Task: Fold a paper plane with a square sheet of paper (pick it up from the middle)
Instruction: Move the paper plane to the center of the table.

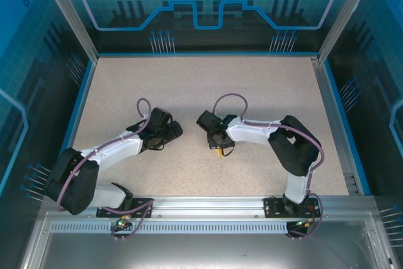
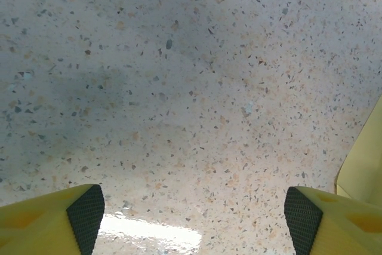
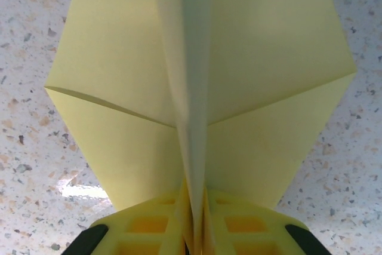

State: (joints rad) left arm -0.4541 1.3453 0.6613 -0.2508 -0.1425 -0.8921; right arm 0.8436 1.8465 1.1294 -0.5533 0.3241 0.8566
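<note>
In the right wrist view the bright-yellow folded paper plane (image 3: 250,88) runs off the top edge, so its far tip is cut off. Its raised centre crease is blurred, and its near end is hidden between the right gripper's (image 3: 194,234) yellow fingers (image 3: 149,228). From above, the right arm's black wrist (image 1: 211,124) covers all but a yellow speck, too small to read. The left wrist view's right edge cuts the plane to a sliver.
</note>
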